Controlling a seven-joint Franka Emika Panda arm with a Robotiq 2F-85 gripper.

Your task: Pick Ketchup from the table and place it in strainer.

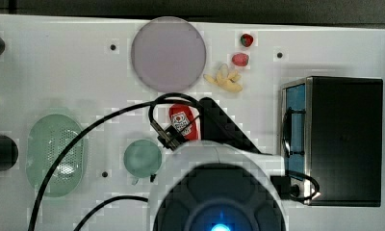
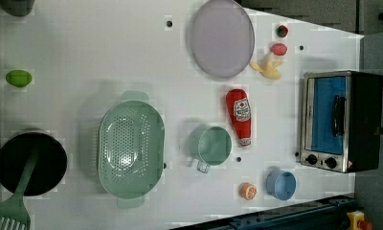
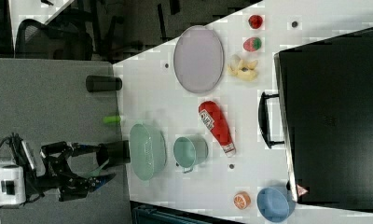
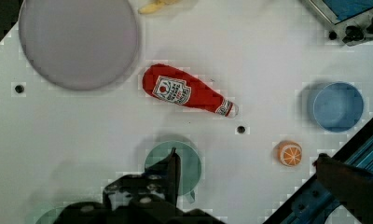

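My gripper hung wide open and empty above the white table, its two dark fingers spread far apart in the wrist view, one over the teal mug and the other out near the table's edge. The Ketchup, a red bottle with a white label, lay on its side on the bare tabletop just beyond my fingers, touching nothing, between the mug and the grey plate. In the right view my gripper showed off the table's left end, with the black pot the closest thing to it, then the strainer, the mug next past that and the Ketchup farther on. The strainer, a pale green perforated basket, sat empty, well apart from the bottle with the mug between them. An orange slice and a blue bowl lay off to one side of my open fingers, a peeled banana and the toaster oven farther out past the Ketchup
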